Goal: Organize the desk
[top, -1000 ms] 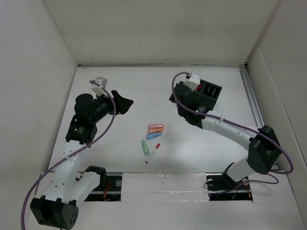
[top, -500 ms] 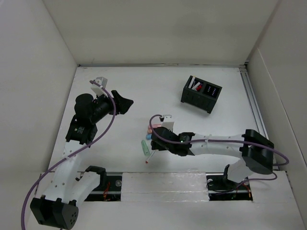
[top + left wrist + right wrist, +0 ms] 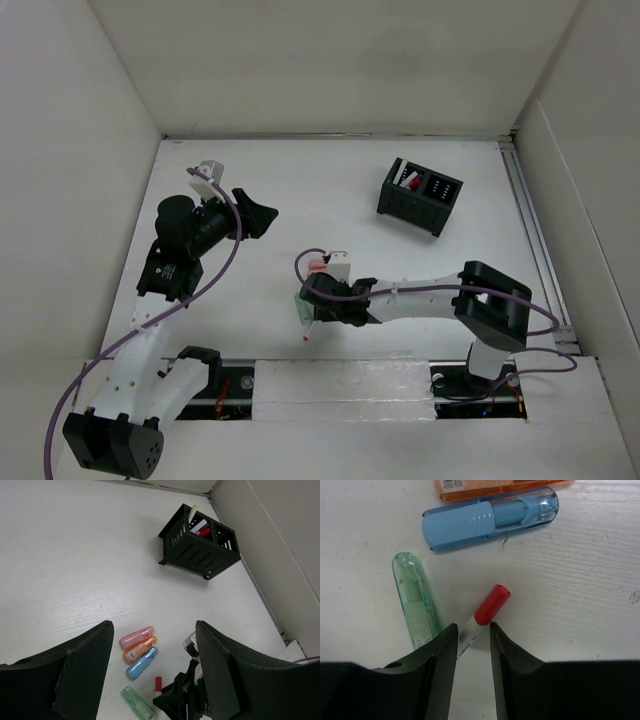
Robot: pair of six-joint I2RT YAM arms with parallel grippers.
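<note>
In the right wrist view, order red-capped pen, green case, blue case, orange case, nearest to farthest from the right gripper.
1. Red-capped pen, between the fingers of the right gripper.
2. Green case, left side.
3. Blue case, above.
4. Orange case, top edge.

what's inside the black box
One compartment of the box holds a few pens: white, red and dark. The other compartment is too dark to tell, and the walls hide the pens' lower ends.

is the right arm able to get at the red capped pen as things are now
Probably yes. The right gripper is open with its fingers either side of the red capped pen, just behind the cap, nothing else between them. The green tube lies close beside one finger and might get nudged.
</note>
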